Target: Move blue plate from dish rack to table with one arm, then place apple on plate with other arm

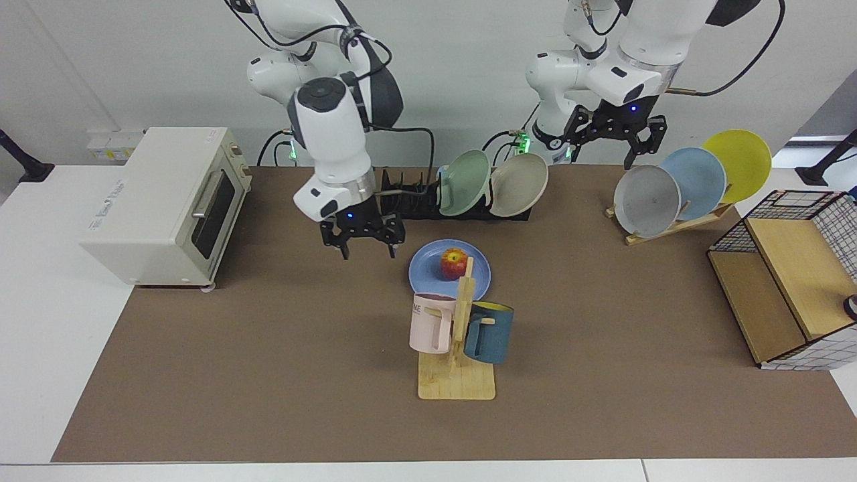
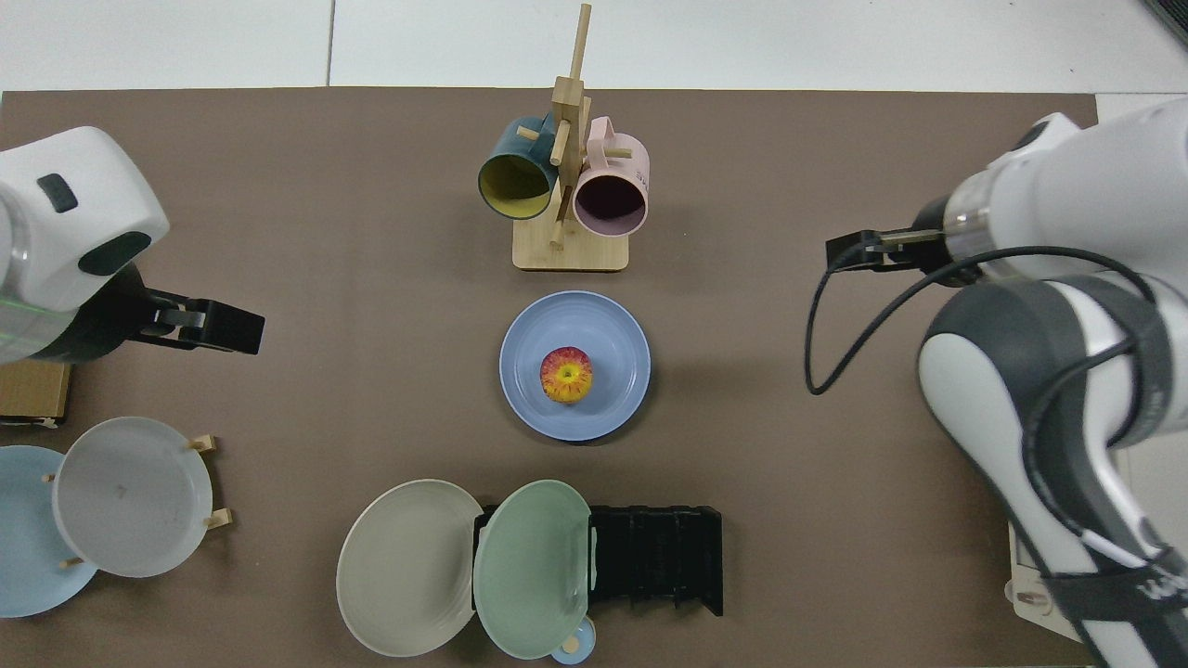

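The blue plate [image 1: 425, 271] [image 2: 613, 339] lies flat on the table's brown mat [image 1: 268, 348], just behind the mug tree. The red and yellow apple [image 1: 454, 264] [image 2: 566, 375] sits upright at the plate's middle, with nothing touching it. My right gripper [image 1: 368, 251] hangs open and empty above the mat, to the view's left of the plate and clear of it. My left gripper [image 1: 606, 152] is open and empty, held high at the back near the wooden plate stand. The black dish rack [image 1: 408, 195] [image 2: 659, 557] stands behind the plate.
A sage-green plate [image 1: 464, 174] and a beige plate [image 1: 519, 184] lean in the dish rack. A mug tree [image 1: 455, 335] with two mugs stands in front of the plate. A toaster oven [image 1: 167, 201] is at the view's left; a wooden plate stand [image 1: 676, 191] and a wire basket [image 1: 790, 281] at its right.
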You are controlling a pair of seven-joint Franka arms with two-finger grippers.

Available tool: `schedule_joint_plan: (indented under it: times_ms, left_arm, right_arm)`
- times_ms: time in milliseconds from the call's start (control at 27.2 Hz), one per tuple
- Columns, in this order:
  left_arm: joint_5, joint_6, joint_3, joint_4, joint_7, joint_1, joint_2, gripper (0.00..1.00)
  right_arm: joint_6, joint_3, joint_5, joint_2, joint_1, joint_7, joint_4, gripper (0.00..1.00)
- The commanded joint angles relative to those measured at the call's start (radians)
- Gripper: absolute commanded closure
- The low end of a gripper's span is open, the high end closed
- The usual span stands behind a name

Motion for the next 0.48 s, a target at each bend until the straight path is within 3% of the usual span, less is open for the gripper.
schedule_joint_plan:
  times_ms: [0,221,441]
  left_arm:
    - [-0.013,-0.024,0.015,0.019,-0.004,0.000,0.000,0.00]
    - [-0.013,-0.024,0.016,0.019,-0.004,-0.004,-0.001,0.00]
    - [-0.013,-0.024,0.016,0.019,-0.004,-0.004,0.000,0.00]
  right_arm:
    - [-0.079,0.014,-0.007,-0.088,-0.082,-0.097,-0.035,0.00]
    - [-0.276,0.002,-0.033,-0.102,-0.082,-0.077,0.018,0.00]
    - [-0.267,0.006,-0.071,-0.117,-0.082,-0.052,0.023,0.00]
